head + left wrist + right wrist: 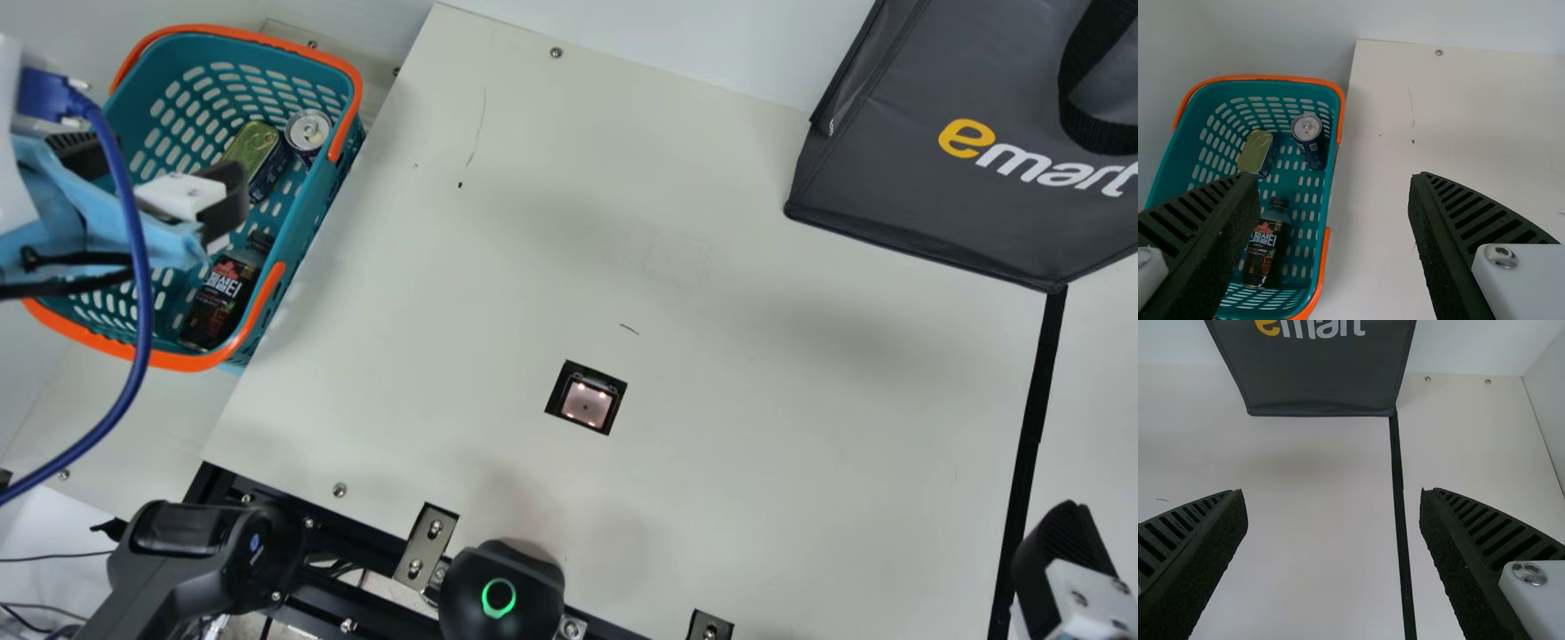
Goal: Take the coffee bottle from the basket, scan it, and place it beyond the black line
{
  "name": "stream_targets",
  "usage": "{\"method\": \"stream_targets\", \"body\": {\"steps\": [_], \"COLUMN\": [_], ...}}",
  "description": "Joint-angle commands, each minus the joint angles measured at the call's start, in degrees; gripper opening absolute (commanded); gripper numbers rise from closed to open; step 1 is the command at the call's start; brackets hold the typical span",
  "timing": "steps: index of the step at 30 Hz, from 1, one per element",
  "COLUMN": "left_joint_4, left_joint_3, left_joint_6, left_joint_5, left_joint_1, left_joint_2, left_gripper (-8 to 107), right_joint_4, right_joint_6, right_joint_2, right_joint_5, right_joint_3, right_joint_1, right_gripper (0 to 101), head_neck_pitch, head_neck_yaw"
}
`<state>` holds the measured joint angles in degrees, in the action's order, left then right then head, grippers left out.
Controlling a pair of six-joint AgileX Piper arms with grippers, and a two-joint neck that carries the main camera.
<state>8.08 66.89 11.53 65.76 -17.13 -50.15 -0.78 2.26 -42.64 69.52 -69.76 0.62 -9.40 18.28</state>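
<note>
"Coffee bottle [1269, 245]: position?"
"In the basket [331, 182], at the end nearer the robot, apparently on its side, cap towards the drink can [1307, 128]."
"Left jaws?"
"Nearer pair. Fingers [1471, 213] wide apart, nothing held; bottle lower, off to one side of the gap."
"Right jaws?"
"Wide, empty, by the black line [1398, 487]."
"Judgement?"
"Left jaws should shift robotward and close across the bottle's long axis."
</note>
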Motion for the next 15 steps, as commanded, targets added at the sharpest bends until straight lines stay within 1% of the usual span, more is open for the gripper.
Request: {"method": "stream_targets", "body": {"steps": [1, 8, 15], "left_joint_4": [1.7, 7.2, 11.1], "left_joint_3": [0.1, 0.5, 0.1], "left_joint_6": [2.6, 11.0, 19.1], "left_joint_5": [-0.3, -1.0, -2.2], "left_joint_1": [-4.9, -15.3, -23.8], "left_joint_2": [-0.9, -3.9, -6.9], "left_gripper": [90, 90, 90], "right_joint_4": [0.0, 0.0, 0.0], "right_joint_6": [0.0, 0.0, 0.0], "right_joint_2": [0.0, 0.0, 0.0], "right_joint_5": [0.0, 0.0, 0.0], "right_joint_3": [0.0, 0.0, 0.0], "right_joint_1": [0.0, 0.0, 0.0], "right_gripper": [91, 91, 91], "head_neck_pitch": [1.5, 1.5, 1.5], "head_neck_yaw": [0.1, 0.1, 0.1]}}
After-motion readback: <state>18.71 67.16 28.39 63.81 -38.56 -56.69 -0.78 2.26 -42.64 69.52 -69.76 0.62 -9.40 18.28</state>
